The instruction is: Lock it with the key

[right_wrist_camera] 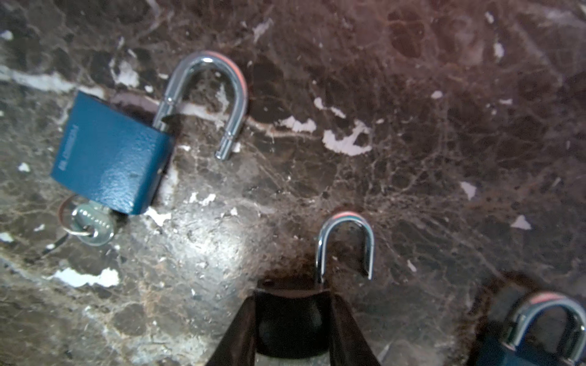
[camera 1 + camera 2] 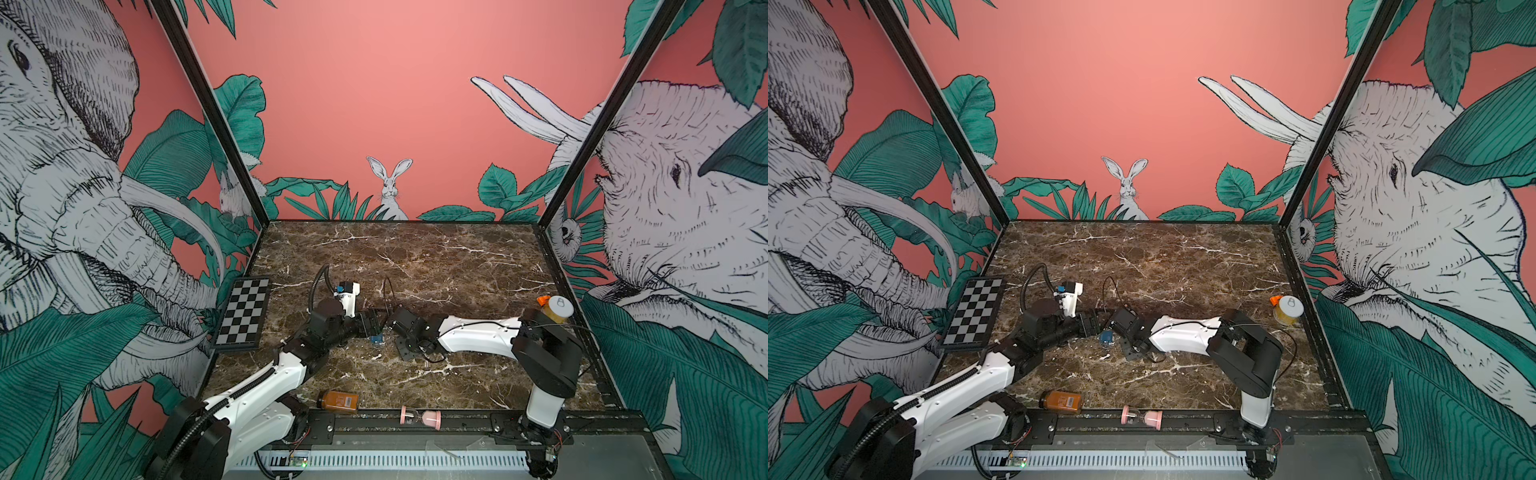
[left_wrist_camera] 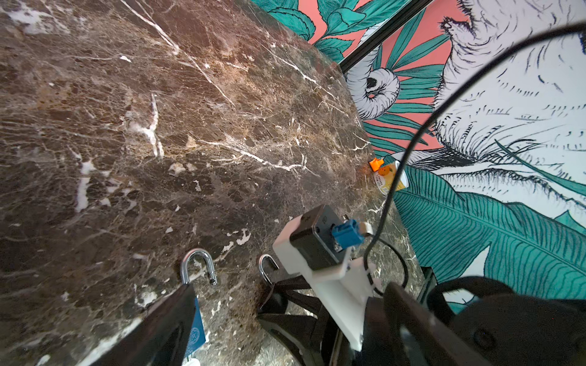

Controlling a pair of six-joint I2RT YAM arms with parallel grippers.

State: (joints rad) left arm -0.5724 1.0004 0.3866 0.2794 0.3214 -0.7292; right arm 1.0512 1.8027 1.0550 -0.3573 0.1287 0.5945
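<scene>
Right gripper (image 1: 293, 301): jaws straddle black padlock body below open silver steel shackle (image 1: 345, 219), grip can't be confirmed. Close squarely, keep shackle aligned over its hole.

Same build on both: left arm (image 2: 257, 388) and right arm (image 2: 473, 338) are glossy white shells with chunky matte black joints (image 2: 548, 357). Left one's got ribbed black conduit (image 2: 249, 383) running along it, right one just a thin black cable (image 2: 478, 324). The wrist camera (image 3: 314, 244) sits in a white bracket (image 3: 333, 285) and has a blue plug (image 3: 345, 237).
</scene>
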